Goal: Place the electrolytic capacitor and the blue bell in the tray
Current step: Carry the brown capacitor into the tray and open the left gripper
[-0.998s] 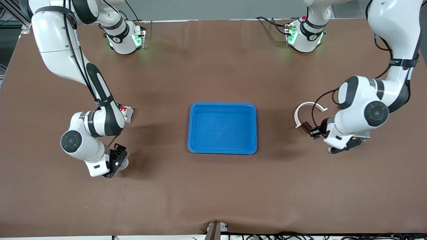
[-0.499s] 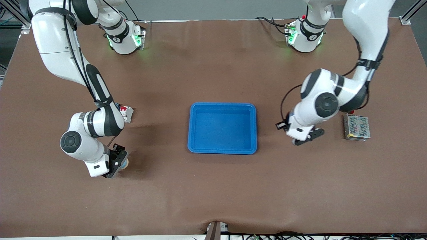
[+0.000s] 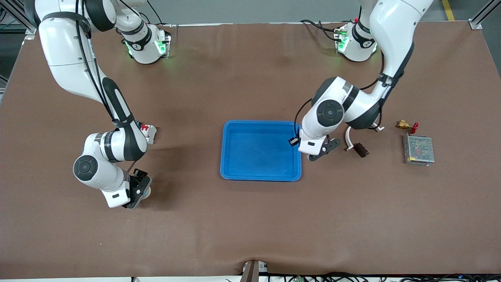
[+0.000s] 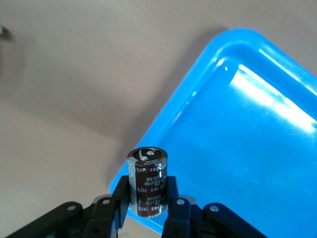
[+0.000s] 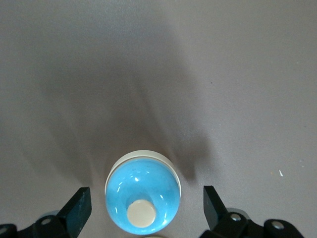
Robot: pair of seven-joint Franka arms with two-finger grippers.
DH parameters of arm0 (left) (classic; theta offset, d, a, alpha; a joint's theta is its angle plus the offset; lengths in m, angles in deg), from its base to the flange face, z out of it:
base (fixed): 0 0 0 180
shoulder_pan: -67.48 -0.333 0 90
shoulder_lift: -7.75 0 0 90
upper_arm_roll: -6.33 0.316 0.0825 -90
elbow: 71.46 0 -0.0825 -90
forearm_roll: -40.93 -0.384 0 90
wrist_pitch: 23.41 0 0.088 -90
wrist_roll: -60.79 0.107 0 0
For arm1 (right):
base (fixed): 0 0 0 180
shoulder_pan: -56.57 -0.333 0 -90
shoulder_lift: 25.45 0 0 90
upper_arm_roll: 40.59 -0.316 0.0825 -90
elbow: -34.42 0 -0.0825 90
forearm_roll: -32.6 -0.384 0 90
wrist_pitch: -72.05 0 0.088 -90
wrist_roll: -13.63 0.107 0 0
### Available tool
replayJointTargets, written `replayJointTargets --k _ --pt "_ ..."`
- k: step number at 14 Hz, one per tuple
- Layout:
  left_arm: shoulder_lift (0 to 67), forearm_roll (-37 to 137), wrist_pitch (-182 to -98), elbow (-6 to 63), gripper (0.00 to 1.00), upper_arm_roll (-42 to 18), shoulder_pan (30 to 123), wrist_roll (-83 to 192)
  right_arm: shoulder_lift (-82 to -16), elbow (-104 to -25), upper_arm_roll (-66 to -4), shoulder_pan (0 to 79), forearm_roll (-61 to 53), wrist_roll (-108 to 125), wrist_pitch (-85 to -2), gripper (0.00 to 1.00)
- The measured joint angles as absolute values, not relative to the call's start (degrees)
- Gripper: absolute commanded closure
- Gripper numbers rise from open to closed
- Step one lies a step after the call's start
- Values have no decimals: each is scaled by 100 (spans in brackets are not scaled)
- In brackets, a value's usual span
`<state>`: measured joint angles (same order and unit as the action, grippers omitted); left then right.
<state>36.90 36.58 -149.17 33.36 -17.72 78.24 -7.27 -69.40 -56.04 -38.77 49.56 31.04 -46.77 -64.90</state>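
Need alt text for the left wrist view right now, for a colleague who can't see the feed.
The left gripper is shut on a dark, upright electrolytic capacitor, held over the rim of the bright-blue tray. The tray's inside shows nothing in it, with brown table beside it.

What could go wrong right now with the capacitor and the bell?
The left gripper holds the capacitor over the tray rim, not its floor; released here, it might tip onto the table. The right gripper stands open around the blue bell; closing on that rounded dome could let it slip out.
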Motion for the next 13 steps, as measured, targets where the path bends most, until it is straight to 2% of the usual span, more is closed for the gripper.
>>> replayJointTargets --k 6,11,12,13 --pt "4345 3210 -15314 3233 100 -1744 8201 -1503 -6991 -5604 -3878 4956 3104 -4680 -6543 0" --pt "4572 3206 -15315 3185 100 -1741 8223 -1508 -7078 -5604 -3878 4957 3104 -4682 -6618 0" --pt "4607 3206 -15315 3178 88 -1741 8229 -1508 -7101 -5604 -3878 4956 3104 -4682 -6632 0" --pt "4633 3206 -15315 3166 60 -1741 8232 -1510 -7117 -5604 -3880 4956 3104 -4682 -6643 0"
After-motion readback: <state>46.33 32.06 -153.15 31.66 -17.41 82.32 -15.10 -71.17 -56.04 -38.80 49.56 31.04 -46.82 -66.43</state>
